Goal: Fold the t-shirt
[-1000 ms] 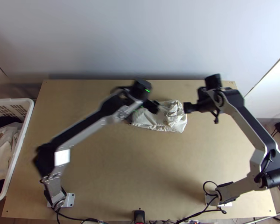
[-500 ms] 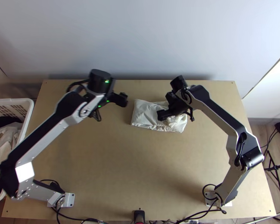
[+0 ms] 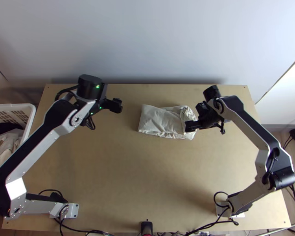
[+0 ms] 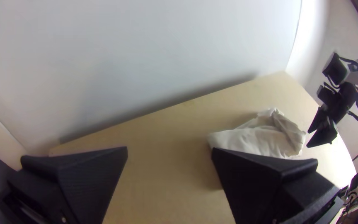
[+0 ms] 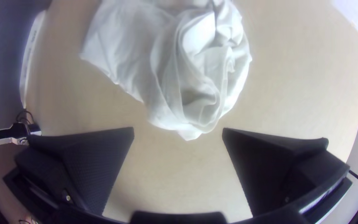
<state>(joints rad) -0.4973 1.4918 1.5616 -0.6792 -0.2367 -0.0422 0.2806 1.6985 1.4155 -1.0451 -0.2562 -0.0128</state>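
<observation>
The worktop point(image 3: 147, 173) is light wood. Along its near edge stand the left arm's base point(image 3: 74, 210) and the right arm's base point(image 3: 238, 215), with black cables point(image 3: 208, 225) beside them; a black fitting point(image 3: 146, 227) between the bases is cut off by the top view's edge. The left arm's elbow is likewise cut off.

At the left side is a white basket point(image 3: 30, 114), partly out of view, holding light and dark cloths point(image 3: 2, 151) whose kind cannot be told. In the right wrist view, a pale strip point(image 5: 30, 52) bears small marks, too small to read.

The right end effector point(image 3: 190, 126) is open, its fingers well apart and nothing gripped. It hangs at the right end of the t-shirt point(image 3: 159, 121), hiding part of it from above; contact cannot be confirmed.

The off-white t-shirt lies on the far half of the worktop, right of centre, as a compact folded bundle. Its left part is fairly flat and creased; its right end is bunched in loose, curling folds. The number of layers cannot be determined.

The left end effector point(image 3: 117, 105) is open and empty, apart from the t-shirt on its right. Beyond the far edge rises a pale wall point(image 3: 147, 39).
</observation>
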